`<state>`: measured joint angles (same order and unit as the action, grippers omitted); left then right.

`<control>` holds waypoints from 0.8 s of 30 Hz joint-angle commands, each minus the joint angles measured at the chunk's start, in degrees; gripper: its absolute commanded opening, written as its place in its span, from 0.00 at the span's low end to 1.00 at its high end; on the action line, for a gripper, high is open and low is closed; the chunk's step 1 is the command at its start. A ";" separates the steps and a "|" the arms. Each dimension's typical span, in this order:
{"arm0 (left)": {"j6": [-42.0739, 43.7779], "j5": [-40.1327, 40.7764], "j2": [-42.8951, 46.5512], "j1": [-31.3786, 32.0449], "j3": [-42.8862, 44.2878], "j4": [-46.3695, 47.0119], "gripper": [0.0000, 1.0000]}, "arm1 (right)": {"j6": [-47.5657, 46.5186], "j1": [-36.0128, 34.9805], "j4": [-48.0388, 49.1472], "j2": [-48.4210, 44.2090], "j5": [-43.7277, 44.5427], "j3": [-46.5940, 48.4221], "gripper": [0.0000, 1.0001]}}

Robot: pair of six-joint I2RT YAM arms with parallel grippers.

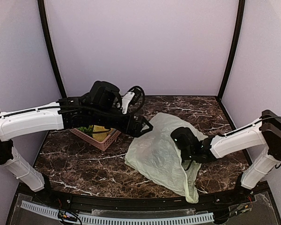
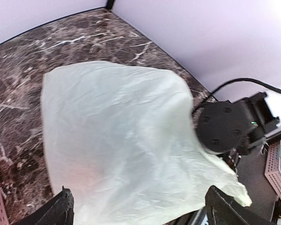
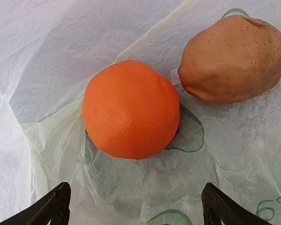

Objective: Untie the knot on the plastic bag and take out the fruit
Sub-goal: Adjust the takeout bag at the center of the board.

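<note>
A pale green plastic bag (image 1: 157,154) lies spread on the marble table. My right gripper (image 3: 136,211) is open inside the bag's mouth. A round orange fruit (image 3: 131,110) lies just ahead of it between the jaws' line, and a brown oval fruit (image 3: 232,58) lies further right. Both rest on the bag's film. In the top view the fruits are hidden and the right wrist (image 1: 185,139) sits at the bag's right side. My left gripper (image 1: 144,126) is open at the bag's far-left edge, with the bag (image 2: 122,140) well below its fingers (image 2: 61,208).
A pink basket (image 1: 103,143) holding green and yellow pieces stands left of the bag, under my left arm. The bag's tail hangs toward the table's front edge (image 1: 192,194). Purple walls close in the back and sides.
</note>
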<state>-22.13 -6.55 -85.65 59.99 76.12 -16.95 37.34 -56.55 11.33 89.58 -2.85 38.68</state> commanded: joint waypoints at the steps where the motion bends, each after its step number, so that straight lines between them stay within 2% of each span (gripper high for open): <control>1: -3.89 -2.43 1.45 -6.25 -7.18 -1.99 0.98 | 0.36 0.66 2.42 0.52 -0.18 1.40 0.94; 4: -4.84 -5.78 0.04 -10.49 -10.27 1.71 0.99 | 0.99 0.73 2.41 0.52 0.37 1.30 0.94; 8: -5.28 -8.70 -3.30 -13.02 -12.50 4.86 0.99 | 1.08 0.77 2.31 1.11 0.37 2.04 0.93; 20: -5.67 -15.05 -14.73 -14.89 -10.39 12.23 0.99 | 1.21 0.96 2.21 1.98 0.49 3.46 0.92; 22: -5.28 -15.38 -16.12 -14.90 -9.77 12.67 0.93 | 1.77 1.22 2.17 2.15 0.79 3.63 0.92; 23: -5.11 -15.40 -16.61 -14.90 -9.55 12.45 0.84 | 2.16 1.33 2.20 2.32 0.97 3.79 0.92; 24: -4.87 -15.27 -17.46 -14.94 -9.22 12.33 0.79 | 2.40 1.54 2.20 2.49 1.27 3.96 0.92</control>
<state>-27.44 -19.92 -101.51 45.45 64.79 -6.33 38.50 -56.03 12.27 90.94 -2.81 40.84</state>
